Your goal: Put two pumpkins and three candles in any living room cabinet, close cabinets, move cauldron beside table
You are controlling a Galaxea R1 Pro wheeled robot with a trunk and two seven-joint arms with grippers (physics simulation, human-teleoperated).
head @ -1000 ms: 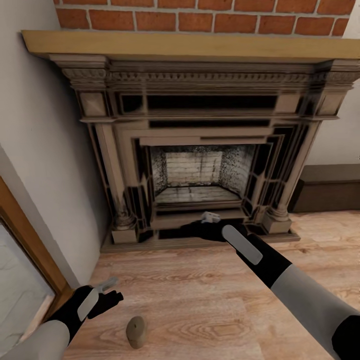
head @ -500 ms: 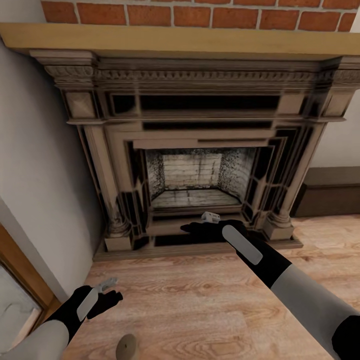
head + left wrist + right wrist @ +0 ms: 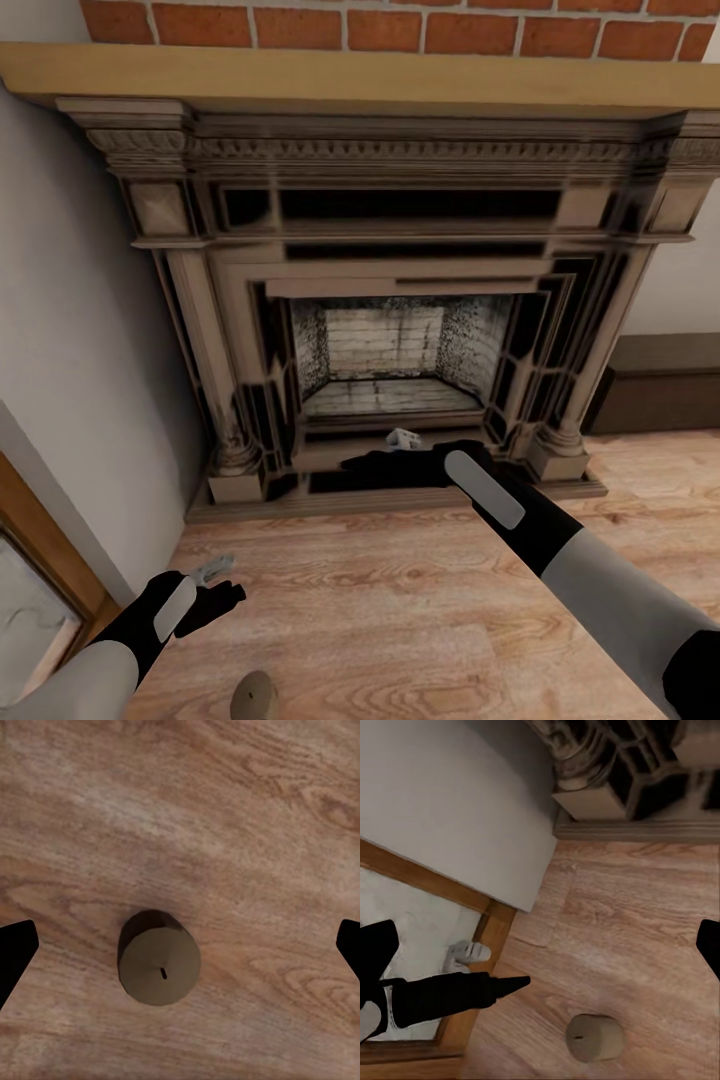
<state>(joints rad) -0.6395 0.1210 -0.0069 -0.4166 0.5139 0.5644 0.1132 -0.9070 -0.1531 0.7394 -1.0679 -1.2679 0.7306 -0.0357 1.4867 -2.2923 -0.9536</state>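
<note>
One candle [image 3: 255, 696], a stubby beige cylinder, stands upright on the wood floor at the bottom edge of the head view. In the left wrist view the candle [image 3: 159, 958] is seen from above, its wick showing, between and below two widely spread black fingertips [image 3: 15, 952]. My left gripper [image 3: 218, 583] hovers open just above and left of it, holding nothing. My right gripper [image 3: 375, 460] is stretched forward low at the fireplace hearth, open and empty. The right wrist view looks back at the candle [image 3: 594, 1036] and my left arm [image 3: 450, 994]. A dark-brown cabinet [image 3: 660, 385] stands at the right.
A large carved fireplace [image 3: 400, 300] with a wooden mantel and brick above stands straight ahead. A grey wall [image 3: 80, 350] and a wood-framed pale panel [image 3: 30, 610] close off the left. Bare wood floor [image 3: 400, 600] lies between me and the hearth.
The head view shifted a second ago, so the candle now sits lower in it. My right gripper has slid a little to the left along the hearth. The left gripper has barely moved.
</note>
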